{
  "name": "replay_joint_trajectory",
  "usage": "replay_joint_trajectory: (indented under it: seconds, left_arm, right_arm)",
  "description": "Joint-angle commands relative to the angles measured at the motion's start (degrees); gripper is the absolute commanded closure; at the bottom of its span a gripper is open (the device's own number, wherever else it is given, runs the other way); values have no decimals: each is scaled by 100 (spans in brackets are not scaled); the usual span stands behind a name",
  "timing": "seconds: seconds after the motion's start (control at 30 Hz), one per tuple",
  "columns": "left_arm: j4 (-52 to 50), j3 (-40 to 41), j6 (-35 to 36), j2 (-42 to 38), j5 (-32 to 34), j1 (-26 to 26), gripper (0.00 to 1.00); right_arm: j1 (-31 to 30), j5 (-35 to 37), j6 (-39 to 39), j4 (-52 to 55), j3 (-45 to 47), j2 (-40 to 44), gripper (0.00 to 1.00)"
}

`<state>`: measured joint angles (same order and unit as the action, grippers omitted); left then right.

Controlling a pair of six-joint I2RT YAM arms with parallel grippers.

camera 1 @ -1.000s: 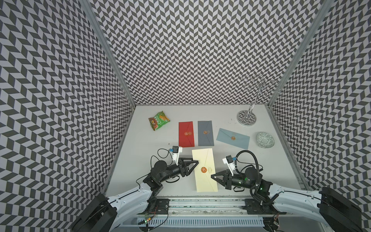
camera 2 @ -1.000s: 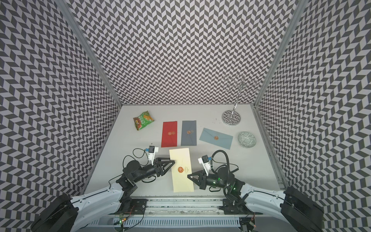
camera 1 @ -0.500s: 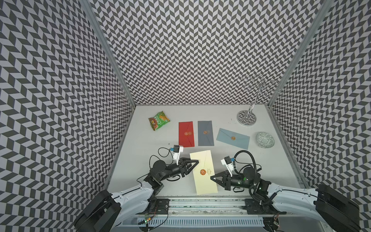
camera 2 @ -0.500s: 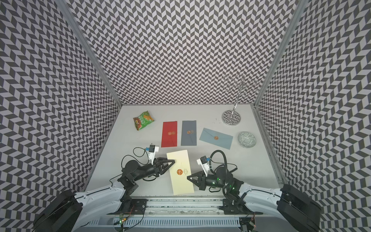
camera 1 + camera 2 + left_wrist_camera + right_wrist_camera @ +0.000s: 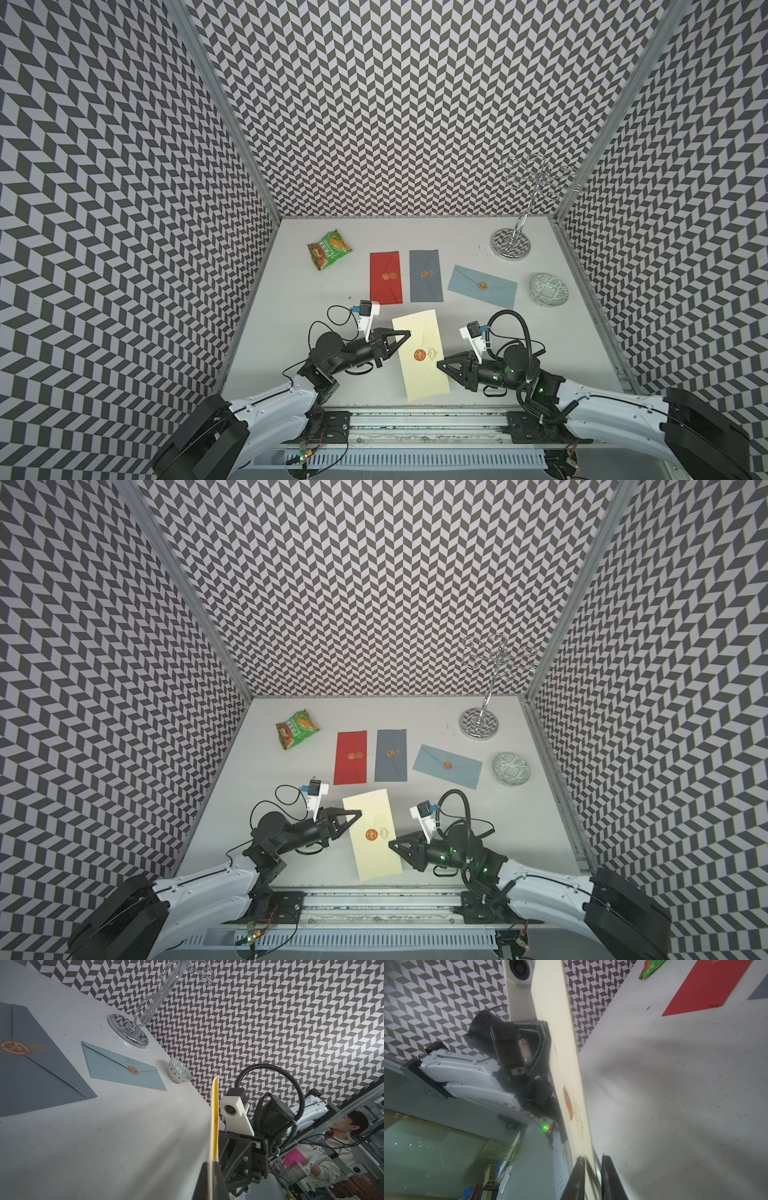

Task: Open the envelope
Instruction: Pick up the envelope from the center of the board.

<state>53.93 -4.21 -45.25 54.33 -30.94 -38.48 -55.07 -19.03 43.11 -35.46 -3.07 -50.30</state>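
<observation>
Cream envelope (image 5: 426, 378), orange seal (image 5: 419, 354) upward, front-centre of counter (image 5: 540, 332), red envelope (image 5: 385, 277) near behind it, left pincer (image 5: 406, 333) clamped on one long edge, right pincer (image 5: 439, 362) jaws slightly apart around the opposite edge.

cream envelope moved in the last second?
Yes. In both top views the far left corner of the cream envelope has drawn back from the red envelope, widening that gap; its near end barely shifted.
</observation>
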Motion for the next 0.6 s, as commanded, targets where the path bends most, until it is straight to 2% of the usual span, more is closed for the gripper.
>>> replay_joint_trajectory:
  seconds: [0.0, 0.17, 0.3, 0.43, 0.57]
  left_arm:
    - [-283, -71, 197, -220, 344, -6, 100]
    - [-1056, -182, 454, -585, 1187, -190, 100]
    - [-1683, -451, 769, -787, 2099, -547, 100]
    - [-2052, -903, 1110, -654, 2961, -1037, 100]
    - [-2772, -1764, 1577, -143, 3927, -1647, 100]
  right_arm:
    - [-32, 682, 66, 467, -128, 392, 73]
    - [-36, 1964, 514, 1331, -109, 1024, 57]
    - [-28, 2726, 797, 1840, -221, 1502, 29]
    - [-14, 3456, 726, 2254, -633, 1643, 18]
    - [5, 4010, 594, 2777, -1443, 1211, 18]
